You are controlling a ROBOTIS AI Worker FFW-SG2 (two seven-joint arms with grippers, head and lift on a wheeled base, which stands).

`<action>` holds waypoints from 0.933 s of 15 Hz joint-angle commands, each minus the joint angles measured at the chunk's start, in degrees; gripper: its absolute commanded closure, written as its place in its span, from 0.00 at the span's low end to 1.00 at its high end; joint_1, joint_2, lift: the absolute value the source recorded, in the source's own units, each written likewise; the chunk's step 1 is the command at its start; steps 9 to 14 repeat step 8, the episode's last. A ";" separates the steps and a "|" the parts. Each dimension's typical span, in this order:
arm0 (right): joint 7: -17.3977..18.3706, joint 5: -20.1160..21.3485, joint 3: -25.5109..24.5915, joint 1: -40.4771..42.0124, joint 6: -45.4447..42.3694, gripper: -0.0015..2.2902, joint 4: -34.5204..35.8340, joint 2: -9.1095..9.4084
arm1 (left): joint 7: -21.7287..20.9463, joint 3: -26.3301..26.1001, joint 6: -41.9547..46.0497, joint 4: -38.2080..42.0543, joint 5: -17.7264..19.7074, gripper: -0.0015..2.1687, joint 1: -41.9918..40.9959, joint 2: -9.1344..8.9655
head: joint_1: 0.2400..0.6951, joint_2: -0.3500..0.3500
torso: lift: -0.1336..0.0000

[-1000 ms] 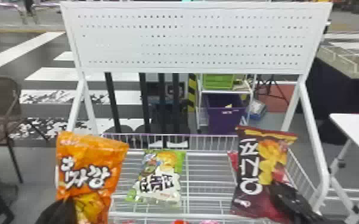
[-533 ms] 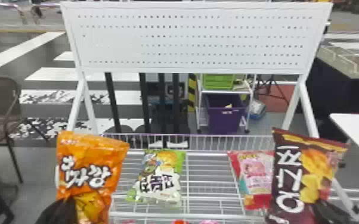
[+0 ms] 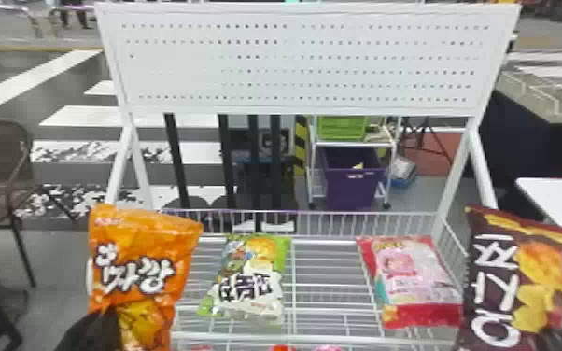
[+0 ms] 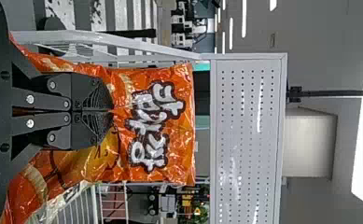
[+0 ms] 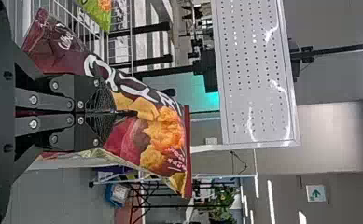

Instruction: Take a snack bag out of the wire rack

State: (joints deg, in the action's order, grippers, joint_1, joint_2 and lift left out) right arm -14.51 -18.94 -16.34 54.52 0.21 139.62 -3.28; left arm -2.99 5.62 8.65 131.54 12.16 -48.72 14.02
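Your left tool pinches the glossy, crinkled orange bag; your right tool clamps the shiny, puffy brown bag, at opposite sides of the white wire rack.

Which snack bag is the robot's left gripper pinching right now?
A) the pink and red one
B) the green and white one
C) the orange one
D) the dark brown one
C: the left gripper has its fingers closed on the orange bag, while the green and white bag and the pink and red bag lie in the wire rack.
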 commanded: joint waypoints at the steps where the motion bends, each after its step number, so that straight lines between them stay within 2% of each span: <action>1: 0.01 0.04 0.43 -0.03 -0.07 0.98 0.04 0.02 | 0.01 0.00 0.00 0.30 -0.04 0.95 -0.32 0.04 | 0.57 0.50 | 1.00; 14: 0.01 1.27 1.22 -0.20 -0.07 0.98 0.13 0.02 | -0.08 0.00 0.00 0.47 -0.12 0.95 -0.59 -0.05 | 0.57 0.50 | 1.00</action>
